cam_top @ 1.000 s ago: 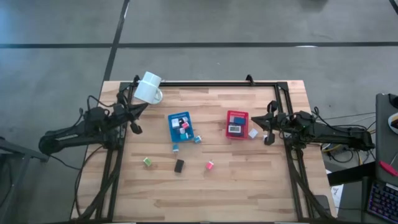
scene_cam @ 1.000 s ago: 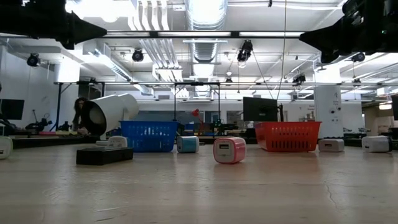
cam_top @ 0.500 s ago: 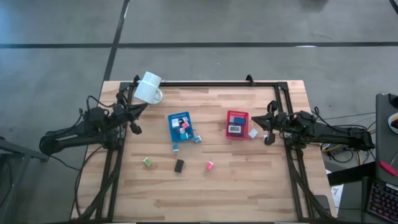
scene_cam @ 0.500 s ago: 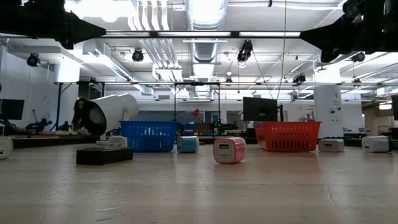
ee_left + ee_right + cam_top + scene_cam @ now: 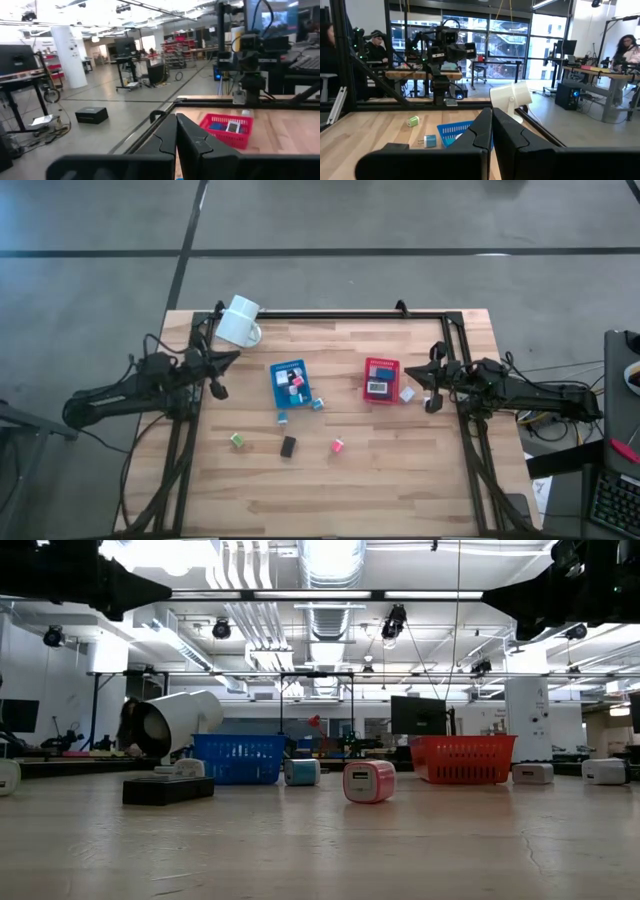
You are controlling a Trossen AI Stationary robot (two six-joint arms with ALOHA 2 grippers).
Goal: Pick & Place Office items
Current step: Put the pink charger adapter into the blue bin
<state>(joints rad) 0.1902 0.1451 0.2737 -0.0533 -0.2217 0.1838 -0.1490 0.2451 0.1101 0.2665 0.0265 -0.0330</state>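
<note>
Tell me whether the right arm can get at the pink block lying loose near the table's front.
Probably yes. The pink block lies alone on bare wood, nothing stacked on or crowding it. The right gripper, shut and empty, waits beside the red tray, with a small white block on the table between them.

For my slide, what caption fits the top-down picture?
Two idle arms flank a wooden table with blue tray, red tray, mug and scattered blocks.

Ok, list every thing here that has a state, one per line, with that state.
Left gripper: shut, empty, at the table's left edge.
Right gripper: shut, empty, at the right edge.
Mug: tipped on its side.
Blue tray: flat, holding small blocks.
Red tray: flat, holding items.
Pink block: loose on the table.
Black block: loose on the table.
Green block: loose on the table.
</note>
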